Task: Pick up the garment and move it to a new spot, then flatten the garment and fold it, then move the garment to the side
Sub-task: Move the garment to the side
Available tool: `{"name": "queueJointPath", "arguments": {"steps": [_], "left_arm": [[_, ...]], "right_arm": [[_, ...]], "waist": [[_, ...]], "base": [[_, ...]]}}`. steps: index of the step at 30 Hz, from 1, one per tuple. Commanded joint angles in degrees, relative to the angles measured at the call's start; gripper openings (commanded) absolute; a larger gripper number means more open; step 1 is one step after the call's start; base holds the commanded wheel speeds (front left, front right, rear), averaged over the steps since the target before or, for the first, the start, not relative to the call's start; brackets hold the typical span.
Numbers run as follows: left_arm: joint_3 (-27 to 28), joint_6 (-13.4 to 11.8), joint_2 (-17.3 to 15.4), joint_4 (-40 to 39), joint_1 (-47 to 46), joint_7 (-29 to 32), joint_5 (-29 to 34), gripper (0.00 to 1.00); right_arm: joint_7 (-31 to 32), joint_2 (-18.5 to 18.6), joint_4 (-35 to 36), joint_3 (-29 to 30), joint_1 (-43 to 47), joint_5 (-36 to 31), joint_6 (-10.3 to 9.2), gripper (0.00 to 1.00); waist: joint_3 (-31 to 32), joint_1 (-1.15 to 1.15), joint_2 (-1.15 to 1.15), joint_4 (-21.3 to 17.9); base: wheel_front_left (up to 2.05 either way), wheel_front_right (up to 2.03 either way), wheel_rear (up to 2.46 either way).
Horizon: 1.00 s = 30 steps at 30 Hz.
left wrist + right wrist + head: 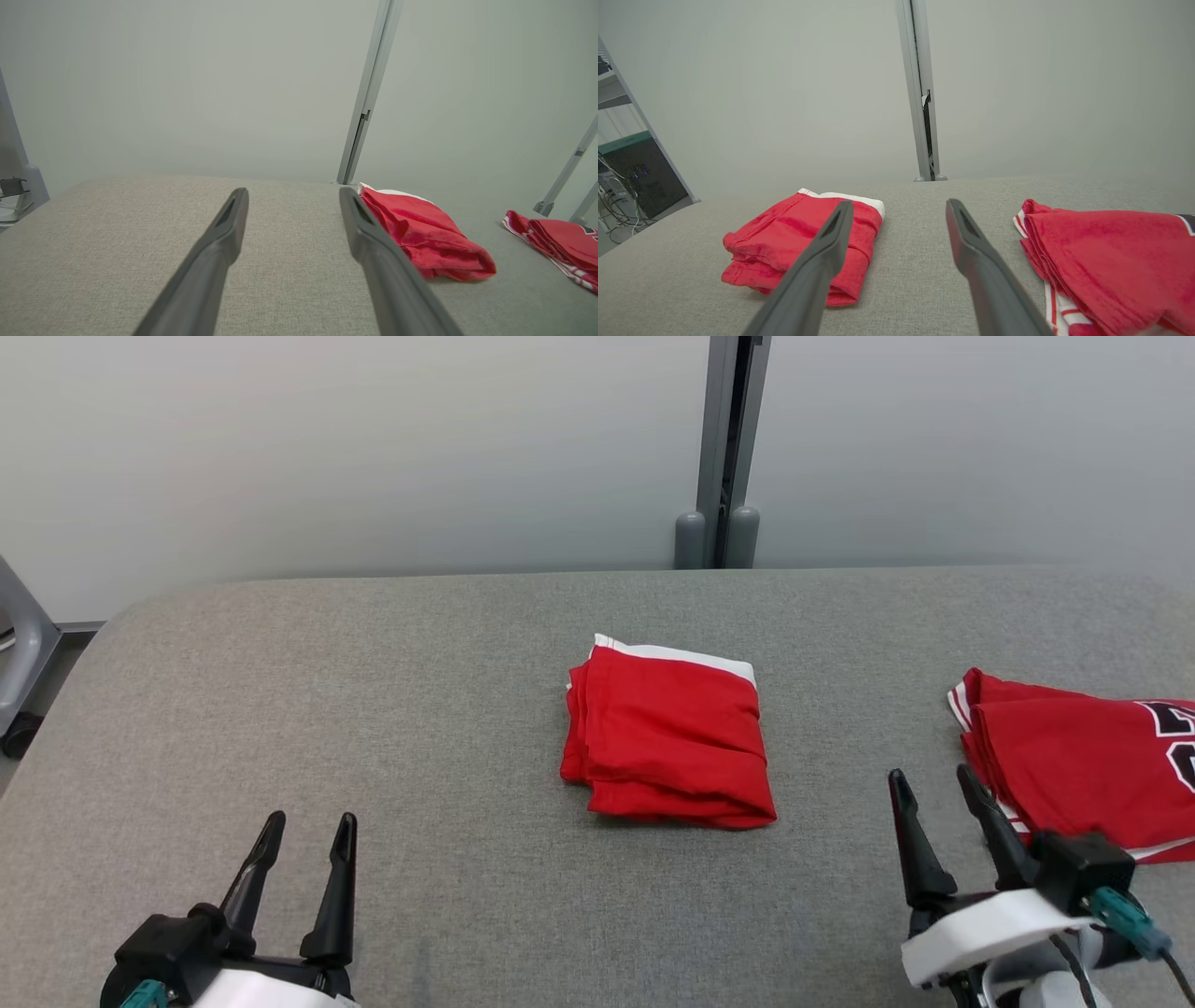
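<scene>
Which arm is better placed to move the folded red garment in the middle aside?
Probably right: the right fingers are open and nearer the folded garment than the left fingers.

The jersey (1074,765) is being cut off by the head view's right edge, so its dark lettering (1178,739) (two marks, partly seen) is being left unreadable. Part of the folded garment (784,233) is being hidden behind a finger (826,252) of the right gripper (899,204) in the right wrist view.
</scene>
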<state>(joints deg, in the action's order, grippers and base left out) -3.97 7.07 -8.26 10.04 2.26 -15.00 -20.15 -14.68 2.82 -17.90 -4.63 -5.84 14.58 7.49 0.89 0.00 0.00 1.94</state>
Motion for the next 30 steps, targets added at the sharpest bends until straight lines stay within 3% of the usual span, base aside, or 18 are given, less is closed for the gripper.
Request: {"name": "queueJointPath", "arguments": {"steps": [1,4,17,30], "left_arm": [[0.3,0.3,-0.1,0.2,-0.7,-0.2,0.4,1.00],[0.3,0.4,-0.2,0.5,-1.0,-0.2,0.4,1.00],[-1.3,0.4,-0.6,2.1,-3.5,-0.2,-1.1,1.00],[-4.8,0.4,-2.9,2.6,-7.9,-0.2,-4.5,1.00]], "right_arm": [[1.3,0.2,-1.1,-0.4,-1.9,-0.1,0.01,1.00],[5.4,0.2,-4.1,-1.0,-5.6,0.1,0.01,1.00],[33.9,0.2,-19.9,-0.5,-22.4,3.9,0.01,1.00],[37.8,0.3,-35.6,4.5,-35.8,7.1,0.01,1.00]], "waist": [[-0.1,0.00,0.00,0.0],[-0.4,0.00,0.00,0.4],[-4.0,0.00,0.00,5.1],[-11.5,0.00,0.00,10.9]], "base": [[0.00,0.00,0.00],[0.00,0.00,0.00],[0.00,0.00,0.00],[0.00,0.00,0.00]]}}
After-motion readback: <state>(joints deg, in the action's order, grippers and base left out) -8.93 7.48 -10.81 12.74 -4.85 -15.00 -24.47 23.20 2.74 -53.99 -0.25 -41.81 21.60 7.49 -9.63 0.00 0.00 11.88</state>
